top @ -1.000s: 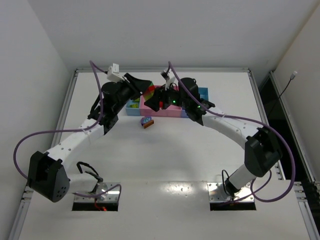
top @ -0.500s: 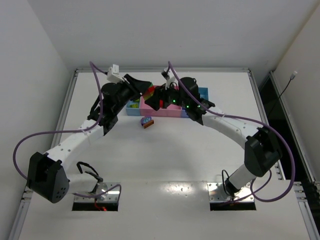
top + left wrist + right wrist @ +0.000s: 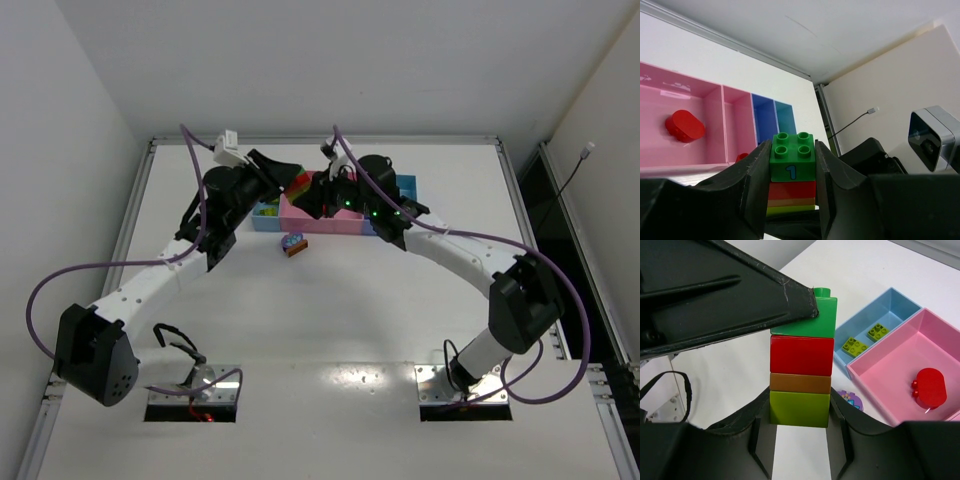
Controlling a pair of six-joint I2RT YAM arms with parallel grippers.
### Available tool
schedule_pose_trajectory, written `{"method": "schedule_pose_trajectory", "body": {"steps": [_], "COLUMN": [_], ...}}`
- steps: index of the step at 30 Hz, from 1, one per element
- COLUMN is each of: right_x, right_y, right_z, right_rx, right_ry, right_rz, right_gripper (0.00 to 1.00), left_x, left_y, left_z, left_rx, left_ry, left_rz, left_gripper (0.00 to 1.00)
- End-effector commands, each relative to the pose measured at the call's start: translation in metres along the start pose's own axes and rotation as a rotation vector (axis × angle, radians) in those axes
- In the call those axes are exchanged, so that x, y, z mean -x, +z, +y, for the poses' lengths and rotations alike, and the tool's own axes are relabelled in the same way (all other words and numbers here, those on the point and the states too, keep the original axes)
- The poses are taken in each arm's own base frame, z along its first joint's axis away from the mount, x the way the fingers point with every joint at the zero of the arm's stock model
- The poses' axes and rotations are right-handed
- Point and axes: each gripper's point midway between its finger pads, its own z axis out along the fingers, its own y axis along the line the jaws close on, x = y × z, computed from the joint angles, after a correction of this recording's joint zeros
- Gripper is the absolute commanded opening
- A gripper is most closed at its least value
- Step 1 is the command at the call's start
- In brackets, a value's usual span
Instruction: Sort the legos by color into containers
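Four bricks form one stack shared by both grippers. The left gripper (image 3: 792, 150) has its jaws clamped on the green brick (image 3: 792, 162) at the top. The right gripper (image 3: 799, 412) has its jaws closed against the lime brick (image 3: 799, 407) at the bottom. A red brick (image 3: 801, 355) and a thin brown brick (image 3: 800, 383) sit between them.

The left arm (image 3: 160, 270) and right arm (image 3: 465, 248) stretch forward and bend inward, their wrists meeting above the containers (image 3: 345, 226) at the table's (image 3: 330, 320) far side. The pink bin (image 3: 890, 365) holds a red rounded piece (image 3: 929, 387), and the light blue bin (image 3: 890, 301) holds two lime bricks (image 3: 855, 344). A small loose piece (image 3: 293, 244), perhaps purple, lies just in front of the row.

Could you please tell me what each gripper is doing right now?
Left gripper: closed on the green brick.
Right gripper: closed on the lime brick.
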Motion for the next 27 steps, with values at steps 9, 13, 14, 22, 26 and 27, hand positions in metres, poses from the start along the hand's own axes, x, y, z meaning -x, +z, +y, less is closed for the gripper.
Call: {"method": "schedule_pose_trajectory", "body": {"steps": [9, 13, 14, 22, 26, 27], "right_x": [0.022, 0.006, 0.004, 0.002, 0.007, 0.002], "right_y": [-0.022, -0.034, -0.039, -0.050, -0.064, -0.067], "right_z": [0.027, 0.032, 0.033, 0.034, 0.015, 0.007], "right_rx": [0.086, 0.091, 0.091, 0.080, -0.019, -0.053], "right_ry": [-0.077, -0.072, -0.072, -0.102, -0.118, -0.109], "right_rz": [-0.082, -0.063, -0.063, -0.059, -0.078, -0.067], "right_gripper": [0.00, 0.00, 0.00, 0.00, 0.00, 0.00], "left_x": [0.029, 0.040, 0.045, 0.053, 0.040, 0.034], "left_y": [-0.005, -0.005, -0.005, -0.004, -0.004, -0.002], "left_z": [0.013, 0.023, 0.027, 0.031, 0.036, 0.040], "left_rx": [0.058, 0.086, 0.095, 0.113, 0.128, 0.141], "left_ry": [0.043, 0.062, 0.062, 0.093, 0.170, 0.187], "left_rz": [-0.114, -0.145, -0.155, -0.156, -0.072, -0.039], "left_gripper": [0.00, 0.00, 0.00, 0.00, 0.00, 0.00]}}
